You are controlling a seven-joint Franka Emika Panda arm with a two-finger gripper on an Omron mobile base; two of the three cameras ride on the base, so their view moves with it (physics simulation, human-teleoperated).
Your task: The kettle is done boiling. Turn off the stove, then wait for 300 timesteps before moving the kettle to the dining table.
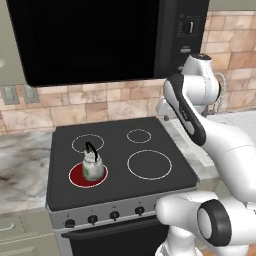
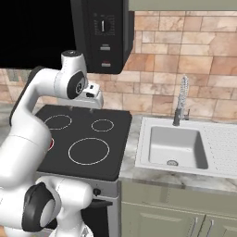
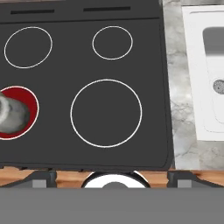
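Tool spread wide and carrying nothing: that was how I had it, raised above the back edge of the stove in the right base view, just under the microwave, with the sink off to the right in the surface.

From the left base view I could see the kettle sitting on the front-left burner, which glowed red beneath it. The row of knobs ran along the stove's front panel, and the arm was well apart from them.

Looking down through the hand view, I had the cooktop spread below me, the kettle at the left edge on its red ring, the other three burners dark.

My reading was that the first step of the job was done: the burner looked on, so the knob had already been turned, leaving the wait, then carrying the kettle to the dining table.
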